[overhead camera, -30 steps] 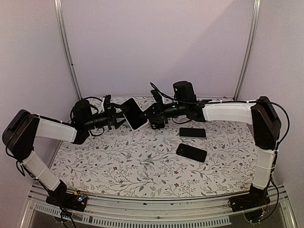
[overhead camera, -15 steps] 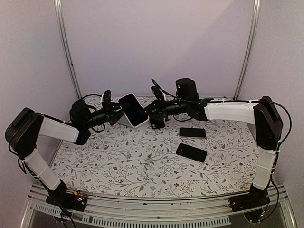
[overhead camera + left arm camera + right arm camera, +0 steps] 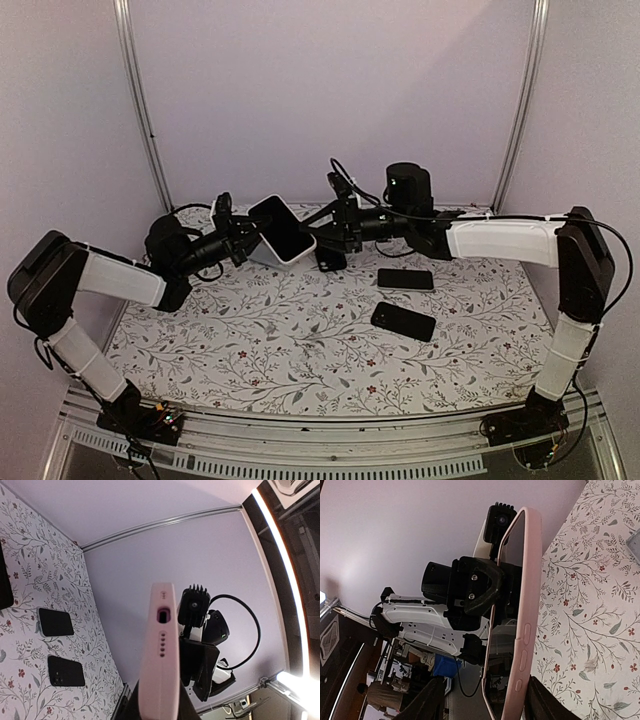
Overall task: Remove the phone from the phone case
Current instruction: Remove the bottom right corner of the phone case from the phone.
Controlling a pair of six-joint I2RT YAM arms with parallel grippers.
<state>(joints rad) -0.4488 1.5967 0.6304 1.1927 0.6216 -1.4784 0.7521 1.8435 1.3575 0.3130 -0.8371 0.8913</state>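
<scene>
Right gripper (image 3: pixel 319 232), jaws apart, straddles the near end of our pink phone case (image 3: pixel 527 605). Its long axis runs straight away, and the left gripper (image 3: pixel 245 238) is clamped on it from the opposite side.

Left wrist view: pale pink rubbery phone case (image 3: pixel 160 665) sits edge-on, its lower end cut by the bottom edge. The fingers of the left gripper (image 3: pixel 245 240) show as dark shapes at the bottom edge. A dark flat shape (image 3: pixel 4 580) is cropped by the left edge, unidentifiable.

Right wrist view: the case's lower end is cropped. The fingers (image 3: pixel 427 702) of the right gripper (image 3: pixel 315 240) show only as blurred dark stubs.

Top view: the seating of the dark-screened phone (image 3: pixel 283 230) is too small to tell.
</scene>
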